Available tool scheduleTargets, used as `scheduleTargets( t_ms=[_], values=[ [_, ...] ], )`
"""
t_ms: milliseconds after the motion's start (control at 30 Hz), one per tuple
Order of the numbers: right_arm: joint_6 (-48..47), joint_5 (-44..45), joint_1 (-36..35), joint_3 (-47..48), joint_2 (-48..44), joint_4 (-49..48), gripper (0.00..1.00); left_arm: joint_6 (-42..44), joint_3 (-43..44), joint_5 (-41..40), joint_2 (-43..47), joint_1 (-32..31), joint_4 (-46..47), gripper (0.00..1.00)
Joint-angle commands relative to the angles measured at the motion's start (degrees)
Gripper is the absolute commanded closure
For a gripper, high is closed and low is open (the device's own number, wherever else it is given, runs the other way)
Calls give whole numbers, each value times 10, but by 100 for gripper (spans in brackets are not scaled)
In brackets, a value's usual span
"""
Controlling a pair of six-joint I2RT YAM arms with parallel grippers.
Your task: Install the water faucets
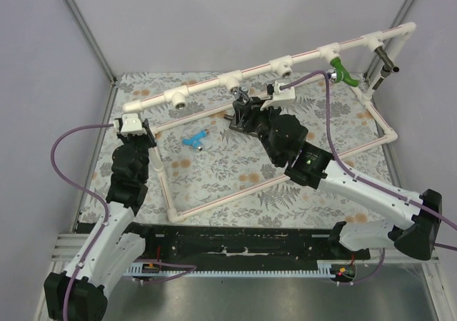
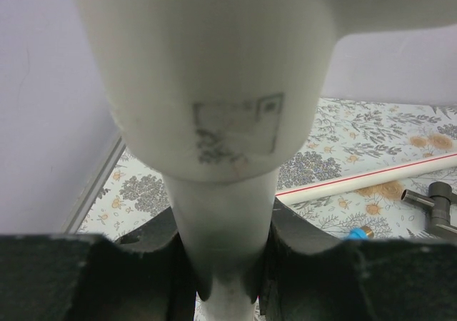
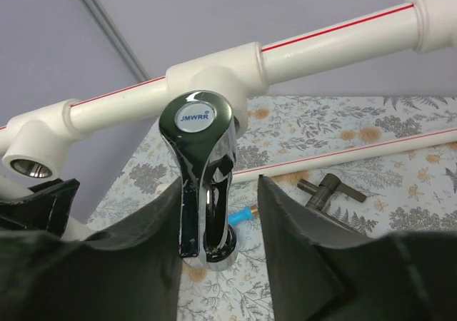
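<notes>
up near 12 o'clock on the flowered table (image 1: 214, 171), the right gripper (image 3: 218, 182) sits around the silver faucet (image 3: 201, 160). the faucet stands upright, its handle with a round badge on top, right in front of a white fitting (image 3: 214, 68) on the raised rail (image 1: 207, 87). the finger at 9 o'clock (image 3: 136, 257) touches the faucet, but a sliver of gap shows beside the other one, so i cannot tell whether the grip is clamped or slack.

over at 9 o'clock the left gripper (image 1: 133, 126) is clenched on the upright white pipe (image 2: 221, 214) at the corner of the frame.

the light blue faucet (image 1: 194, 140) lies on the table at 8 o'clock from the right gripper, well apart from the rail. the dark grey faucet (image 3: 332, 190) also lies on the table, and in the right wrist view it is near the blue one, at its 3 o'clock. the green faucet (image 1: 341, 71) hangs from a rail fitting toward 1 o'clock.
</notes>
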State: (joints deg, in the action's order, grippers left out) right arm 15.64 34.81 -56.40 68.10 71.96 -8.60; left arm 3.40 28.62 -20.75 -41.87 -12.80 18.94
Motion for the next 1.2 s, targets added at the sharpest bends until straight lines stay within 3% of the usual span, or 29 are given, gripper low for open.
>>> scheduleTargets(
  t_ms=[0,167,267,300,533,600,667,733,800,900,1067,1167],
  values=[
    [66,52,-3,22,11,-28,55,-4,-7,-3,11,-7,17,98],
    [173,85,-3,13,13,-48,72,-18,-16,-3,9,-7,33,98],
    [302,112,-3,6,12,-40,96,-26,-16,0,9,-8,40,98],
    [348,119,-2,6,11,-27,100,-26,-16,0,9,-7,40,98],
    [726,112,10,-16,17,36,100,-28,-18,-1,16,-17,43,98],
    [779,94,12,-23,22,38,100,-29,-17,-3,18,-20,43,98],
    [786,86,12,-28,25,34,90,-28,-17,-7,19,-22,43,98],
    [756,76,12,-40,21,-4,67,-28,-17,-11,20,-24,44,98],
    [687,63,12,-51,11,-44,48,-27,-17,-16,21,-26,44,98],
    [556,34,12,-71,-9,-116,29,-23,-17,-22,18,-28,44,98],
    [392,6,13,-93,-60,-102,12,-20,-16,-28,14,-28,41,98],
    [285,-21,12,-114,-97,-86,10,-16,-11,-30,13,-28,36,98]
  ],
)
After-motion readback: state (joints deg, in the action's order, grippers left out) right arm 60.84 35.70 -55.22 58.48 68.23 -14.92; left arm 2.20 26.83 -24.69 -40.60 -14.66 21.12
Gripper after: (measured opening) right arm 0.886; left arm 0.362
